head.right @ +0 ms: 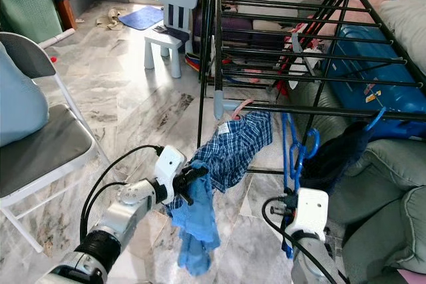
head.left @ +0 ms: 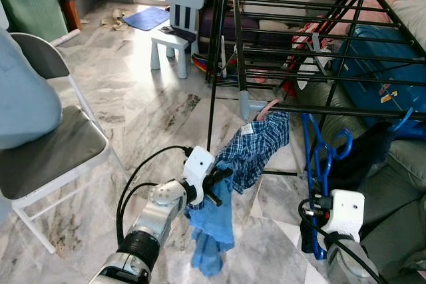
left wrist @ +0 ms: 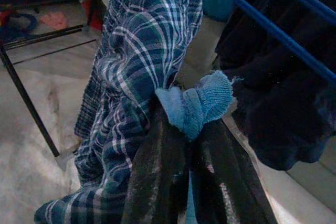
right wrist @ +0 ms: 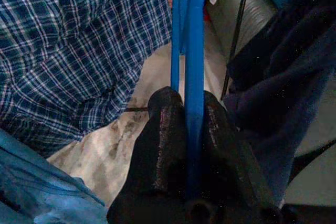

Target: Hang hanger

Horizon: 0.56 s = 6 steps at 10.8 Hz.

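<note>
Blue hangers, two we count, hang low right of centre in left eye view; right gripper below, we hold hook below rack rail.

Right wrist view: fingers clamp blue hanger bar.

Left wrist view: left gripper pinches one light-blue cloth, beside one plaid shirt.

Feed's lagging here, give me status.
Left gripper shut on light blue cloth, beside plaid shirt. Right gripper shut on blue plastic hanger, below black drying rack. Dark garment close beside.
</note>
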Tool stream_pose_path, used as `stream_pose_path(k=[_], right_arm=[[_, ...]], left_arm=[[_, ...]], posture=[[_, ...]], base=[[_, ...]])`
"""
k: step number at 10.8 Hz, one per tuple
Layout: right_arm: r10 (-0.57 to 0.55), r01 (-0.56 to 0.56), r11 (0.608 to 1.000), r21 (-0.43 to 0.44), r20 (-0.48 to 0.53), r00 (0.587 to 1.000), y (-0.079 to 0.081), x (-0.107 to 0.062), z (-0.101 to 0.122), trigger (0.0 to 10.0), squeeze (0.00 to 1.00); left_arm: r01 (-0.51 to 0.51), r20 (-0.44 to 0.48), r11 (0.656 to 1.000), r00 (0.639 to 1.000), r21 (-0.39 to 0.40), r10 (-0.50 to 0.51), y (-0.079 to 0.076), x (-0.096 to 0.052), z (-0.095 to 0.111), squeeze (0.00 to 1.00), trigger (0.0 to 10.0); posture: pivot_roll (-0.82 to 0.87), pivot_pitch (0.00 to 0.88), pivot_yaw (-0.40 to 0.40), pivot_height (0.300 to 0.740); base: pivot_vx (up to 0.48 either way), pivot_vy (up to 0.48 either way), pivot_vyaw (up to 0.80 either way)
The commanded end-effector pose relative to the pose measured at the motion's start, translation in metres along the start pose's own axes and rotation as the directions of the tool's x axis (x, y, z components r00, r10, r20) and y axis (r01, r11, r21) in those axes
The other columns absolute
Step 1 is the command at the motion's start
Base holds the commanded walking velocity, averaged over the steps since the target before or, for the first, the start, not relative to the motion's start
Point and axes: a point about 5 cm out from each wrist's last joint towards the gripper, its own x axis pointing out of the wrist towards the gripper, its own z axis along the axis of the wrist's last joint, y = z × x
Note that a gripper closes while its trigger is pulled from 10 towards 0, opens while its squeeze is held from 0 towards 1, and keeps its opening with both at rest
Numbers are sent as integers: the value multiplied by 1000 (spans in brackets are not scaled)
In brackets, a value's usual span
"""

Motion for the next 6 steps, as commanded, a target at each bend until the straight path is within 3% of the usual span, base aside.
stream_pose_path(k=[1,6], right_arm=[[-8,8,1000,-5,4,1000,-1,1,3,10000,0],[-19,19,999,30,-14,1000,5,0,-4,10000,0]], left_arm=[[4,20,999,1000,34,-5,-1,4,10,0,10000],[18,22,997,1000,74,-19,-6,1,10,0,10000]], posture=[[66,0,-105,740],[78,0,-103,740]], base=[[0,0,0],[-283,0,0]])
